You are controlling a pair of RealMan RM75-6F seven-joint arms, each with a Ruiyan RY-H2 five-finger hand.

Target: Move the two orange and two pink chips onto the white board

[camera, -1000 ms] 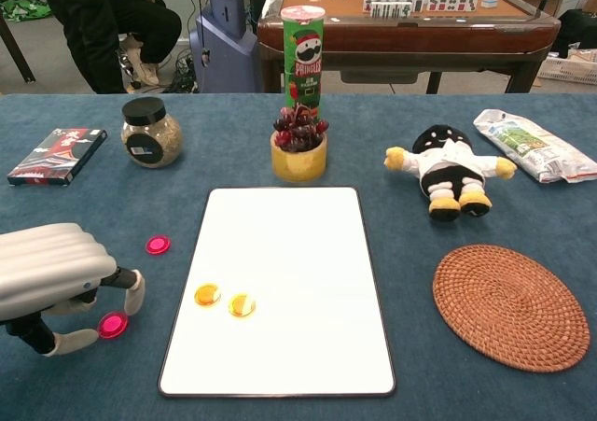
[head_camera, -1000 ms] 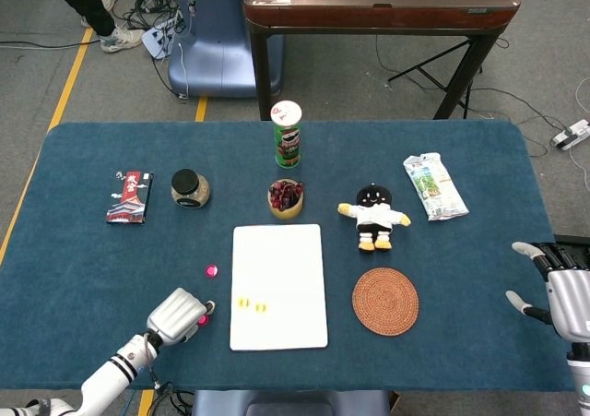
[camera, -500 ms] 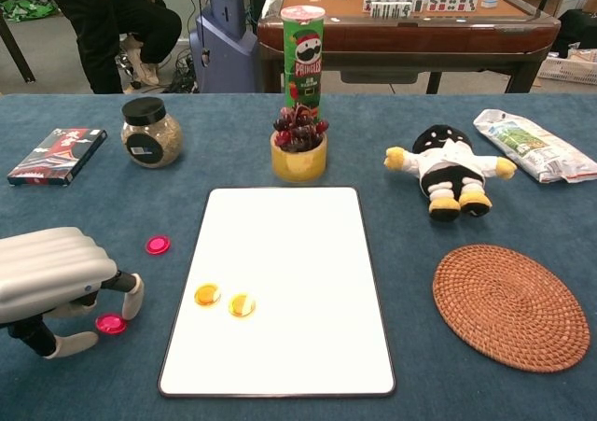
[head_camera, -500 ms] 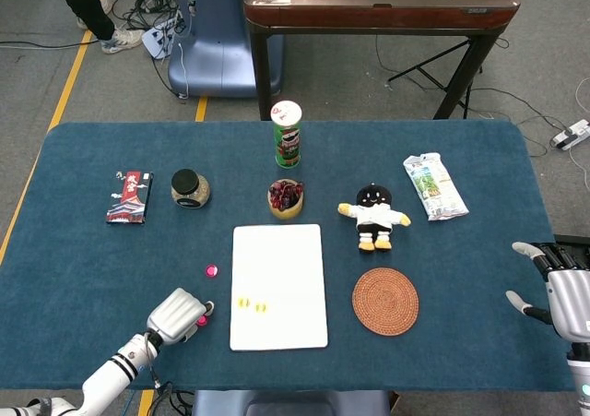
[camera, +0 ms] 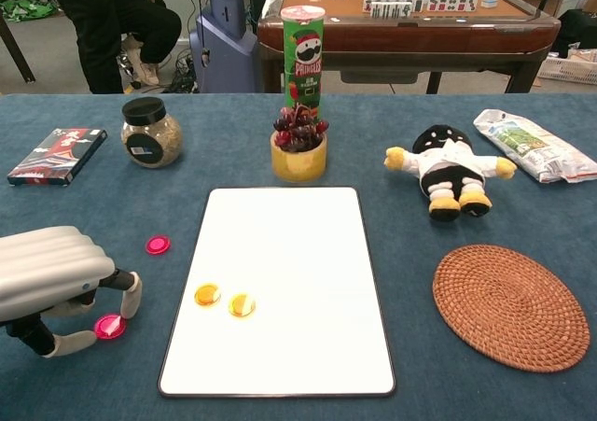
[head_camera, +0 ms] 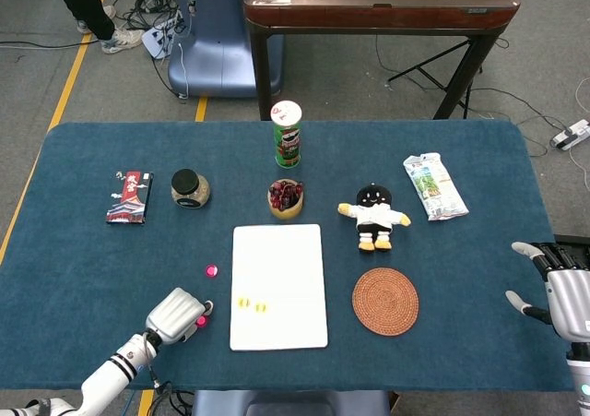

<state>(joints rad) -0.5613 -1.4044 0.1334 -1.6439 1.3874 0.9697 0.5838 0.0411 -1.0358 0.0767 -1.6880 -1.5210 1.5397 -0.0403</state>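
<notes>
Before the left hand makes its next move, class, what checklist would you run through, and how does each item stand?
1. Two round orange chips on the flat white board: ok.
2. Near pink chip between the left hand's fingertips: ok.
3. That chip firmly gripped: cannot tell.
4. Far pink chip on the board: not ok, it lies on the blue cloth.
5. Bare board space for both: ok.
6. Right hand away from the board: ok.

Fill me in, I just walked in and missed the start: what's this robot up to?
It is moving chips onto the white board. Both orange chips already lie on it. The left hand is curled over one pink chip on the blue table, fingers around it; whether it is gripped is unclear. The other pink chip lies just left of the board. The right hand hangs open, idle.
</notes>
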